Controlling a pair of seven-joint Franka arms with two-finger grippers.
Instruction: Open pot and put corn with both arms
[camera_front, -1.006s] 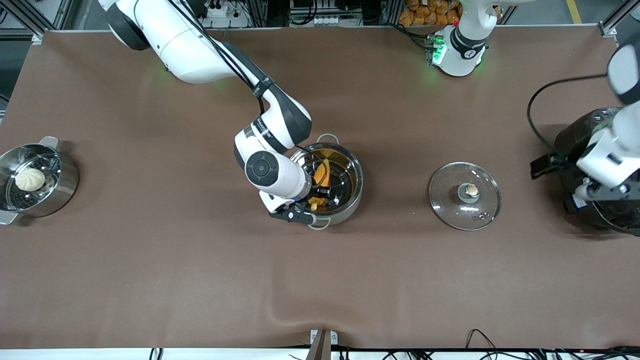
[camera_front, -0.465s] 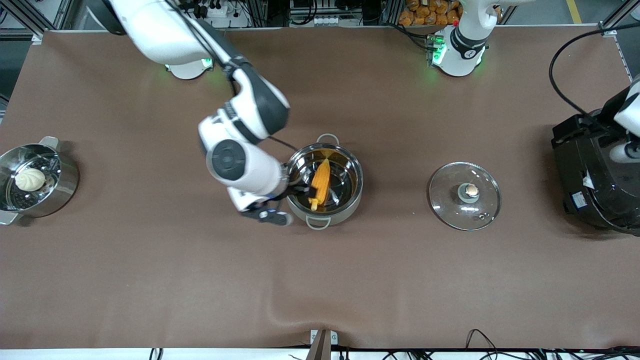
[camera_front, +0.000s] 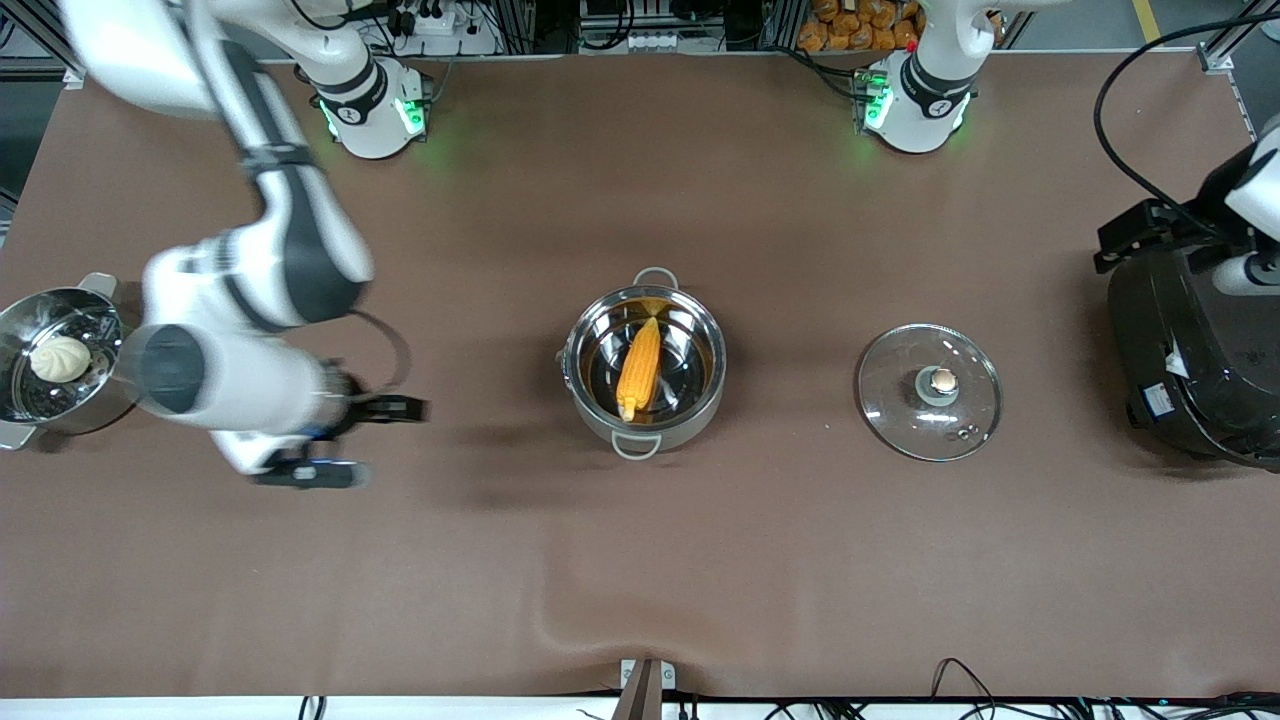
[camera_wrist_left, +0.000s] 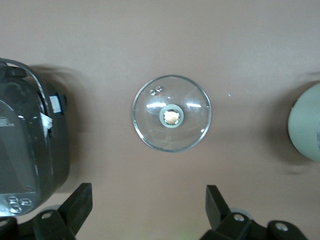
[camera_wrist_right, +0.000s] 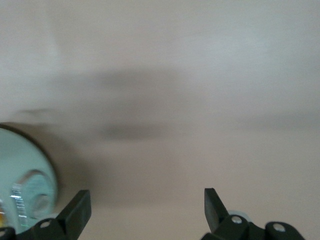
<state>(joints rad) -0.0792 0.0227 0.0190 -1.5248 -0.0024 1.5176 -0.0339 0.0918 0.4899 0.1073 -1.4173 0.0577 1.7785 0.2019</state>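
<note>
The pot sits open mid-table with the corn lying inside it, stub end toward the front camera. Its glass lid rests flat on the table beside it, toward my left arm's end. My right gripper hangs empty, fingers spread, over bare table between the pot and the steel pot with a bun. My left gripper is also spread wide and empty, up over the black cooker.
</note>
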